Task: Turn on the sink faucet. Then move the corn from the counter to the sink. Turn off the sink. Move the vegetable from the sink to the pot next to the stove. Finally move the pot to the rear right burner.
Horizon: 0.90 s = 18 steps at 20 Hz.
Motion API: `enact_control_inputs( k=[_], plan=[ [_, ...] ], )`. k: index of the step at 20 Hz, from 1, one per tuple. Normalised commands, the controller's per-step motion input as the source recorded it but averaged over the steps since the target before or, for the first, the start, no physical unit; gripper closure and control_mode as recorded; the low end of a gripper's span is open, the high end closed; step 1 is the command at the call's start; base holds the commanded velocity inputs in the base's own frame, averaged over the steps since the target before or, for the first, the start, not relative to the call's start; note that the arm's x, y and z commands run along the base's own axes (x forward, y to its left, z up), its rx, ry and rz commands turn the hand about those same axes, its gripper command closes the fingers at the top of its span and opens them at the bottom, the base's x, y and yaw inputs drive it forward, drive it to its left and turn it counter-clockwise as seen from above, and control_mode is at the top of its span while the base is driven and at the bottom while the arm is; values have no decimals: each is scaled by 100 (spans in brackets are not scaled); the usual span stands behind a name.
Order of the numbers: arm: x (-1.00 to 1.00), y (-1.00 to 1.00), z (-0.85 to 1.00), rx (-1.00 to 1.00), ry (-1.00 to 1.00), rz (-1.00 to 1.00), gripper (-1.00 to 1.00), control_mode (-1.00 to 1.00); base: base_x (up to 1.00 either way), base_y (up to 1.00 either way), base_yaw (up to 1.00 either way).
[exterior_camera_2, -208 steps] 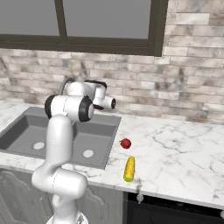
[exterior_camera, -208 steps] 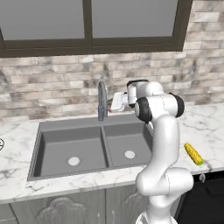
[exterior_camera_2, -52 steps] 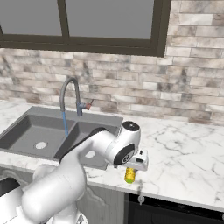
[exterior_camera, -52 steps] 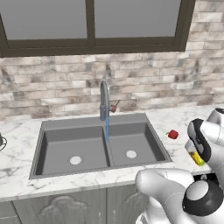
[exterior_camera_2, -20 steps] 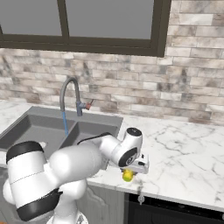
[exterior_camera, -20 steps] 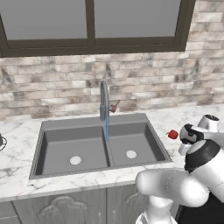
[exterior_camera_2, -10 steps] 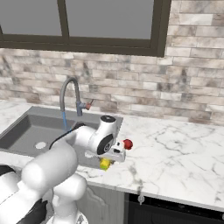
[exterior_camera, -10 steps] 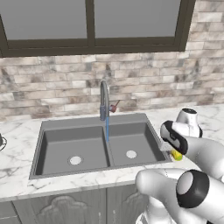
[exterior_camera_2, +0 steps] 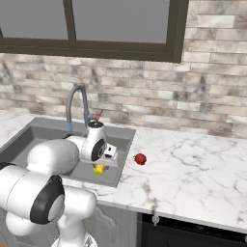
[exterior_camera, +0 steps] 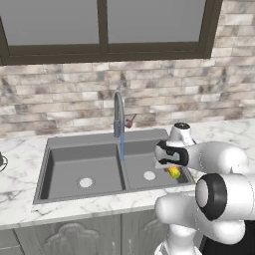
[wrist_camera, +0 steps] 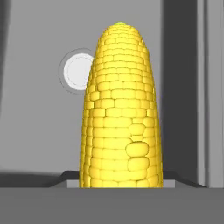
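Over the right basin of the sink (exterior_camera: 64, 164), the hand (exterior_camera: 173, 171) holds the corn (exterior_camera: 174, 172), closed on the cob with the jaws on its sides. Seen from the left base camera, the yellow cob hangs just below the white wrist, above the basin's right part and near its right wall. From the right base camera the corn (exterior_camera_2: 99, 169) shows as a small yellow patch under the hand (exterior_camera_2: 100, 168), above the dark basin floor and close to the near rim of the sink (exterior_camera_2: 118, 179).

Along the hand camera the corn (wrist_camera: 120, 109) stands lengthwise up the middle of the picture, its greenish end pointing to the top. Behind it to the left lies the round pale drain (wrist_camera: 78, 71), partly covered by the cob. The grey fingers themselves can be made out at the bottom of that view.

At the back edge of the sink stands the sink faucet (exterior_camera: 118, 115), its gooseneck arched toward the basins. A thin blue stream of water (exterior_camera: 122, 148) falls from the spout down near the divider between the two basins. The faucet (exterior_camera_2: 76, 103) has its red-tipped lever on the side.

On the marble desk (exterior_camera_2: 193, 173), to the right of the sink, lies a small red object (exterior_camera_2: 140, 158), apart from the hand and clear of the sink's rim.
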Motion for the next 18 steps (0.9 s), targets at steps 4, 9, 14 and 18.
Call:
enact_control_inputs(
  k=[4,9,14,18],
  plan=[
    [88,39,0,0,11,6,100,-100,0,0,0],
    [58,12,-21,0,1,1,100,-100,0,0,0],
    [46,0,-42,1,0,0,100,-100,0,0,0],
    [35,0,-42,1,0,0,100,-100,0,0,0]
  ],
)
